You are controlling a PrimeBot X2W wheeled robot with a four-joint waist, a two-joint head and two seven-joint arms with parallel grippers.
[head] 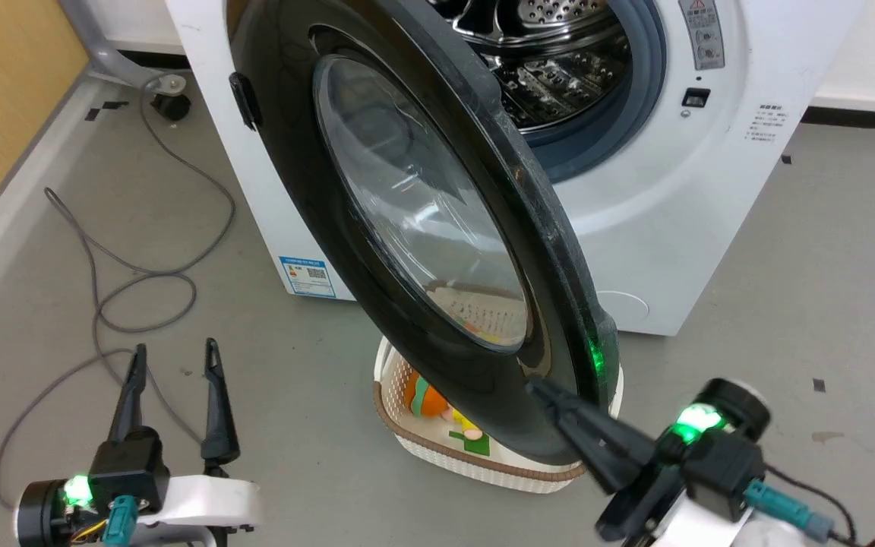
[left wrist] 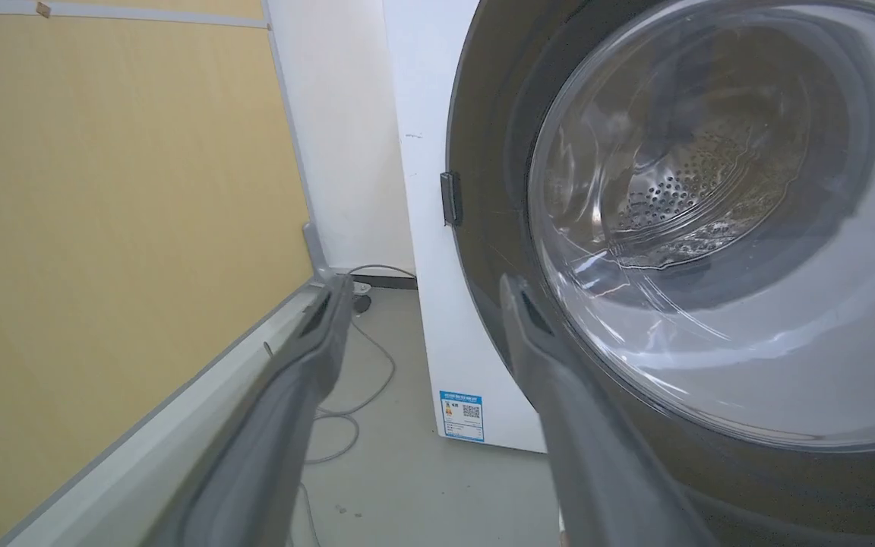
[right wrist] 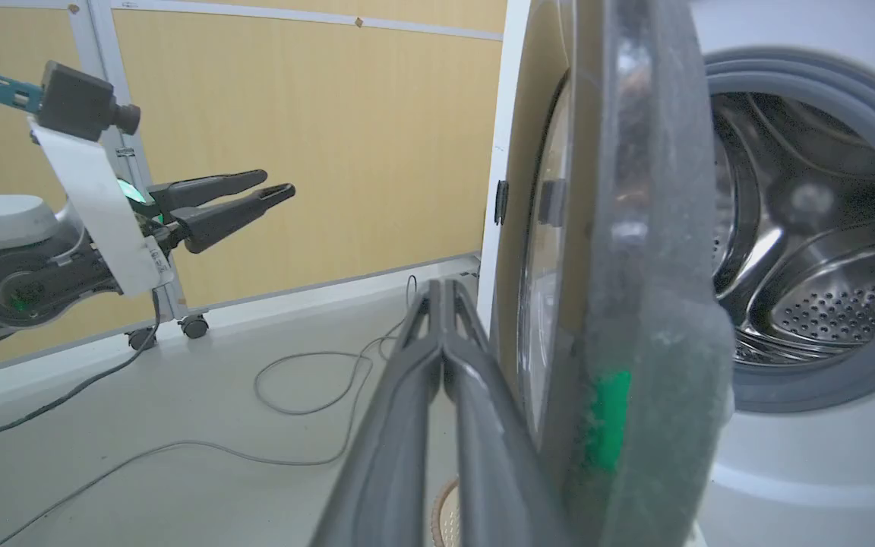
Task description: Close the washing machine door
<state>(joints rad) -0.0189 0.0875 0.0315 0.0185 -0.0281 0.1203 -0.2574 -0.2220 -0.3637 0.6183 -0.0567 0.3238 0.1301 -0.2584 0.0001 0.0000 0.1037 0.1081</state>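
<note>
Head view: the washing machine door point(head: 422, 205) stands half open from the washing machine point(head: 673, 228). The right gripper point(head: 538, 389), fingers clenched on nothing, meets the door's lower outer rim.
Left wrist view: the left gripper point(left wrist: 424, 285) is released, facing the door's hinge side.
Right wrist view: the clenched fingers point(right wrist: 475, 395) lie alongside the door's outer face.

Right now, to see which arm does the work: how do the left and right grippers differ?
The left gripper is open, fingers spread; the right gripper is shut, fingers together. The left gripper hangs clear of the washing machine door; the right gripper's tip lies at the door's black frame near its free edge. Both have long dark fingers.
</note>
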